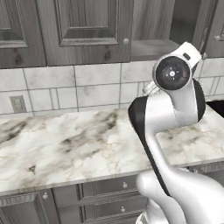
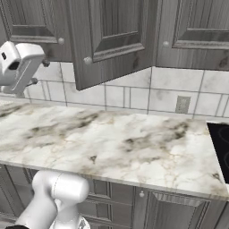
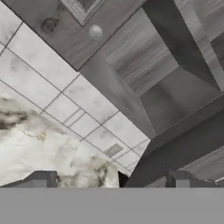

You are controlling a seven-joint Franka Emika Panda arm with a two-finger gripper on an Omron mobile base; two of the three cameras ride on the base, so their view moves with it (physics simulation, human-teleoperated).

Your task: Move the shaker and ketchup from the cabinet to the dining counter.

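From my remote seat, the biggest thing in front of me is the dark grey-brown wooden wall cabinet with raised-panel doors and small round knobs, running along the top of both base views. One of its doors stands swung open, and in the left base view I see the opened compartment just behind the arm's upper end, its shelf bare where I can see it. In the hand view I look up into that same dark grey compartment from below and to one side; I cannot make out any bottle or shaker in the part that shows.

Below the cabinet lies the white marble table veined in brown and grey, backed by a wall of white tiles with a small pale socket plate set in it. Under the table sit the grey-brown drawer units with small round knobs. A black cooktop is set into the table at the right edge of the right base view.

The white arm is raised towards the open compartment. The end effector shows two dark tips set widely apart at the bottom of the hand view, holding nothing.
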